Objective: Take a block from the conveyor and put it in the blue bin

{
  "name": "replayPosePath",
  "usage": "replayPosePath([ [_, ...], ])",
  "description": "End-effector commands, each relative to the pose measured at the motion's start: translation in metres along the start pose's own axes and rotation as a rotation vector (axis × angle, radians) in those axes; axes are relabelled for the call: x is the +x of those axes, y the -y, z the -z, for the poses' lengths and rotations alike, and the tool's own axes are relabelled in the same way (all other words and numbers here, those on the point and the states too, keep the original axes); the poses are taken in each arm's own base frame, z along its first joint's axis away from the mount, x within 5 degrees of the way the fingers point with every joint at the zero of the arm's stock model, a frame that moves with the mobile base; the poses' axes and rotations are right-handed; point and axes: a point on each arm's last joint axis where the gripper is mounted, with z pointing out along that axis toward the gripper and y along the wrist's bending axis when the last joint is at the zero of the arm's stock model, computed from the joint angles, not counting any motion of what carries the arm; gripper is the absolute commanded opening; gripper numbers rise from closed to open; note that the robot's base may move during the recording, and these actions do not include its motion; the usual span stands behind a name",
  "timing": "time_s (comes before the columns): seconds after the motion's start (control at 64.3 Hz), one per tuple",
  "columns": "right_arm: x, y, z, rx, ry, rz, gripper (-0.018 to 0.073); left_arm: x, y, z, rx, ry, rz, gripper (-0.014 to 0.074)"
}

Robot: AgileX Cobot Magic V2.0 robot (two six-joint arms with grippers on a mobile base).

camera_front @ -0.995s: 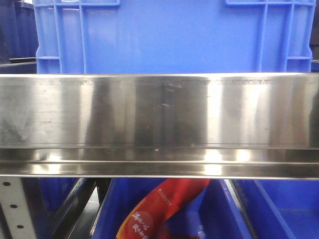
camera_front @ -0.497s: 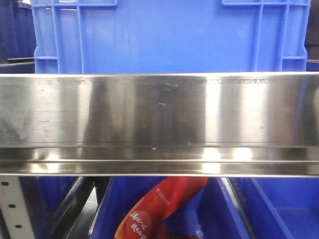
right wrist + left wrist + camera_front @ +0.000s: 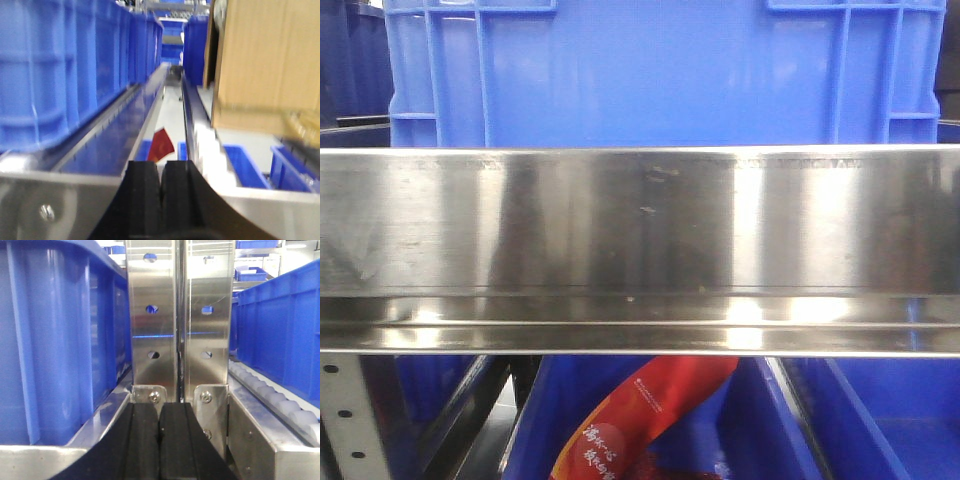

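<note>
No block and no dark grey conveyor belt show in any view. My left gripper (image 3: 160,410) is shut and empty, its black pads pressed together, right in front of two steel uprights (image 3: 152,315). My right gripper (image 3: 161,167) is also shut and empty; its view is blurred and looks along a steel rail (image 3: 115,135). A large blue bin (image 3: 660,70) fills the top of the front view, behind a wide steel beam (image 3: 640,230). More blue bins stand to the left (image 3: 55,340) and right (image 3: 280,330) of the left gripper.
A red printed package (image 3: 640,410) lies in a lower blue bin (image 3: 760,430) under the beam; it also shows in the right wrist view (image 3: 161,144). A roller track (image 3: 270,395) runs along the right. A cardboard box (image 3: 265,60) stands at the right; a row of blue bins (image 3: 60,65) at the left.
The front view has shifted only slightly sideways: the blue bin and red package sit a little further left than one second ago. Nothing else has moved.
</note>
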Motion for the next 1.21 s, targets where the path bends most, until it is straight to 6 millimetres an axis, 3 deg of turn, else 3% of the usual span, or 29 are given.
replayPosePath([
  [0.0, -0.0049, 0.0008, 0.0005, 0.011, 0.072, 0.004, -0.0162, -0.0024, -0.0002, 0.0005, -0.003, 0.021, -0.007, -0.0111],
  [1.197, -0.0068, 0.001, 0.0007, 0.014, 0.092, 0.039, -0.0162, -0.0024, -0.0002, 0.0005, -0.003, 0.021, -0.007, -0.0111],
])
